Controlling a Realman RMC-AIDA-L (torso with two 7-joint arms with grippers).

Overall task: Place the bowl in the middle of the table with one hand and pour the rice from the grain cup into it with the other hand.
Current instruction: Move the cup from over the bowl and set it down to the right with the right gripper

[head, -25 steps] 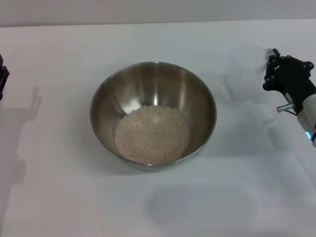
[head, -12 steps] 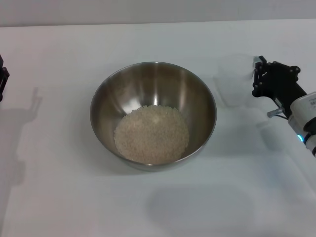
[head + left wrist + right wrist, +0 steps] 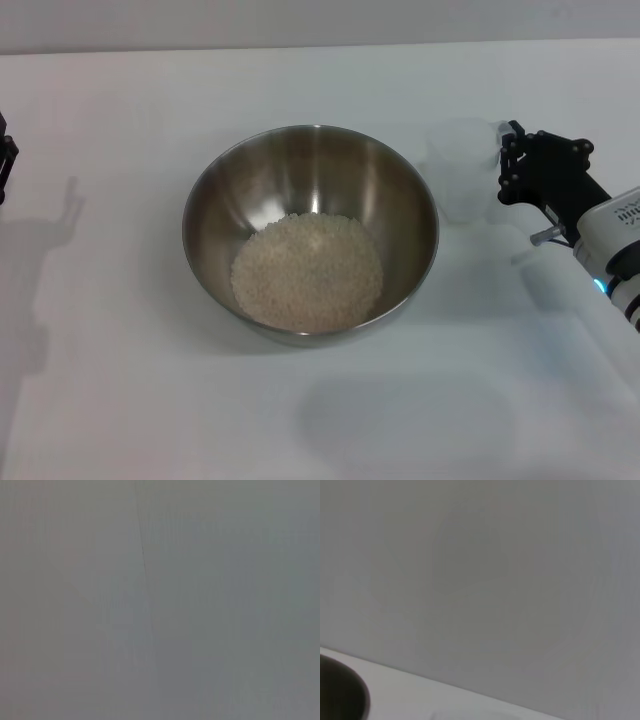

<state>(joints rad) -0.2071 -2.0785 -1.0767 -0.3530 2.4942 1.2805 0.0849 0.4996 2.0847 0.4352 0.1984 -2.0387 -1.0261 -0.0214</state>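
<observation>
A: Rice (image 3: 308, 271) lay heaped in the bottom of the bowl (image 3: 310, 150), which stood near the middle of the desk (image 3: 150, 400); by my reading the pour was done and the grain cup (image 3: 461, 170) looked empty. Why was the cup upright just beside the bowl's rim?

B: Probably for setting down. It stood at the tips of the right gripper (image 3: 507, 165), on the bowl's side of the jaws. I judged the jaws clenched on its handle, though the contact was hard to see.

A: Pose of that arm?

B: Wrist low and slanted, jaws pointing toward the bowl. The left gripper (image 3: 5, 160) sat parked at the desk's edge, far from both; its jaws could not be read.
</observation>
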